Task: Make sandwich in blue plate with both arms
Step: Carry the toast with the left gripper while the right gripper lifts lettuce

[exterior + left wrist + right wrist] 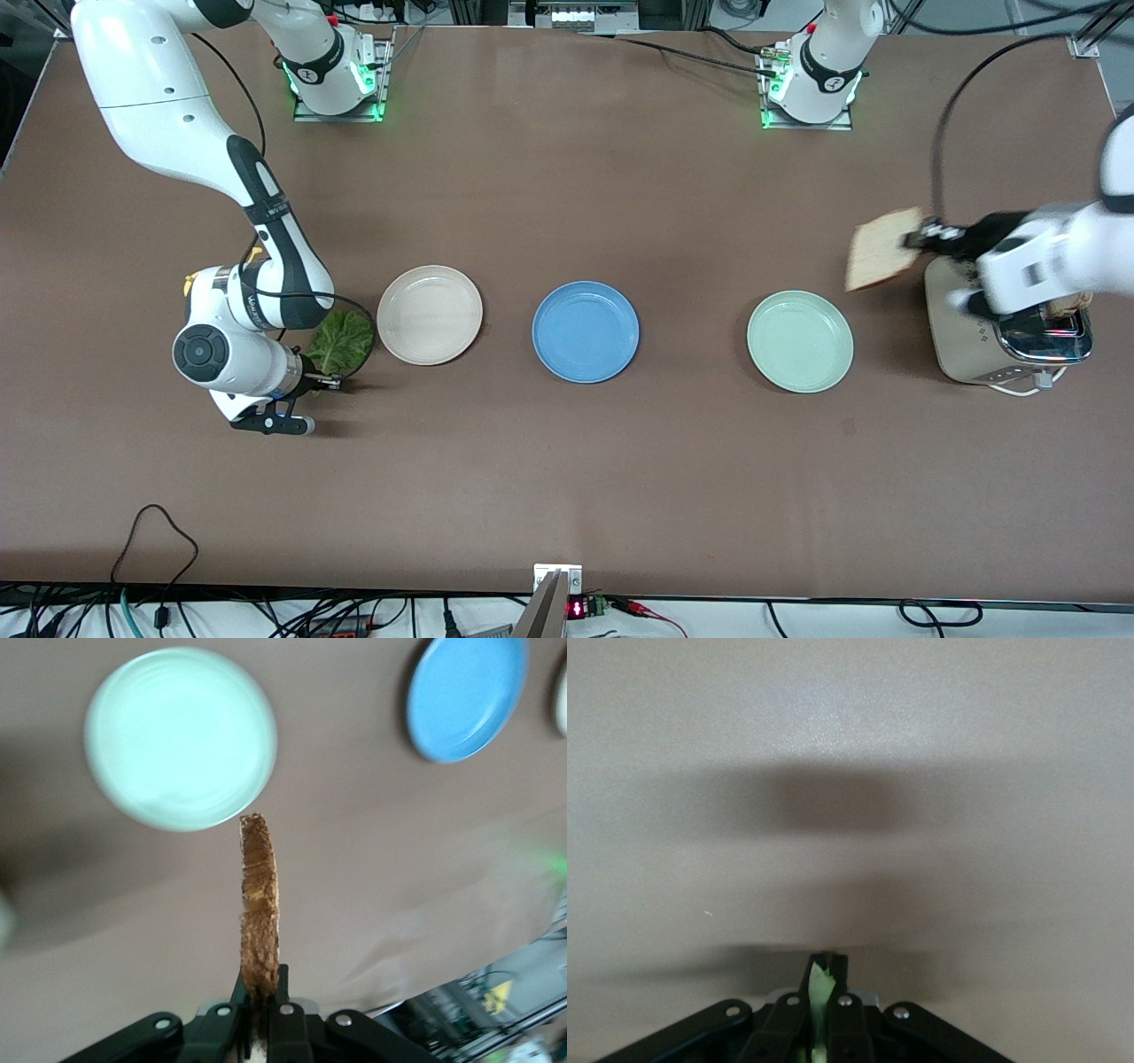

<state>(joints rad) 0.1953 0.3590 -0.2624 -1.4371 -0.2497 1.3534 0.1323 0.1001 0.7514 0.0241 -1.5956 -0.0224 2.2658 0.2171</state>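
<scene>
My left gripper (921, 237) is shut on one slice of toasted bread (881, 248) and holds it in the air beside the toaster. In the left wrist view the slice (259, 904) stands edge-on between the left gripper's (261, 992) jaws, over bare table, with the blue plate (467, 695) farther off. The blue plate (586, 331) sits empty at the table's middle. My right gripper (328, 381) is shut on the green lettuce leaf (341, 341), low beside the cream plate. In the right wrist view the leaf's edge (820, 992) shows between the right gripper's (827, 966) jaws.
A cream-white plate (430, 315) lies toward the right arm's end and a mint-green plate (800, 341) toward the left arm's end, both empty. The mint plate also shows in the left wrist view (180, 737). A metal toaster (1001, 346) stands at the left arm's end.
</scene>
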